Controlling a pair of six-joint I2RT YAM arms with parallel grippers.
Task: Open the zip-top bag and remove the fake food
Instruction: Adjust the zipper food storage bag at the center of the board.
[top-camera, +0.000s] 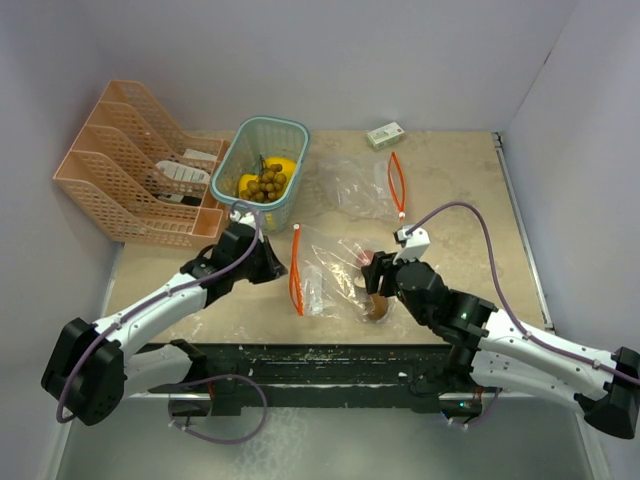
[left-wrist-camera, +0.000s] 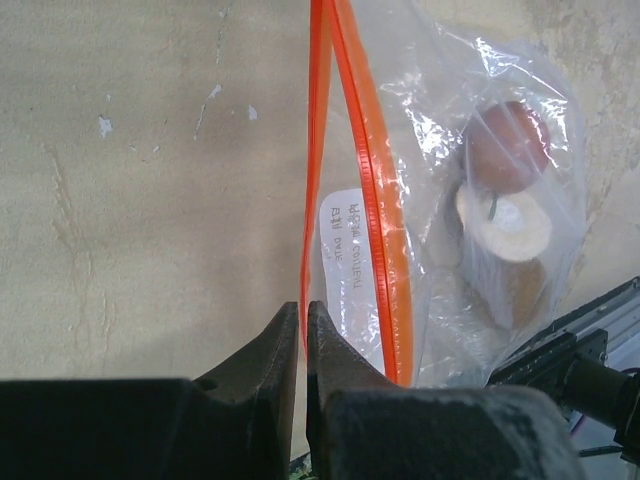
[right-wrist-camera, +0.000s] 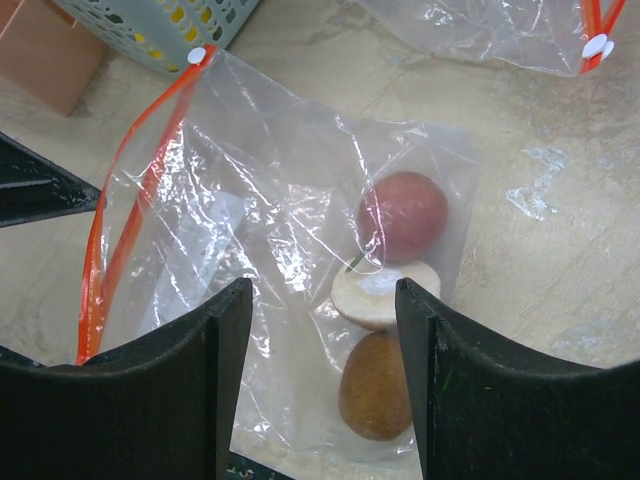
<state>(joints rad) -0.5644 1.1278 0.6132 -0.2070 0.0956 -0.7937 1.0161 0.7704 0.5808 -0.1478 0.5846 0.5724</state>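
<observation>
The clear plastic zip-top bag (top-camera: 325, 275) lies flat and crumpled on the counter (top-camera: 450, 185). Its orange zip strip (top-camera: 296, 270) runs along its left edge, the middle pinched in the left hand (left-wrist-camera: 303, 325). Inside, at its right end, 3 toy foods sit in a touching row: a round red piece (right-wrist-camera: 403, 215), a beige disc (right-wrist-camera: 383, 295) and a brown oval (right-wrist-camera: 375, 385). Glossy yellow fruits (top-camera: 283, 166) and a brownish grape cluster (top-camera: 268, 183) lie apart in the teal mesh basket (top-camera: 292, 128).
</observation>
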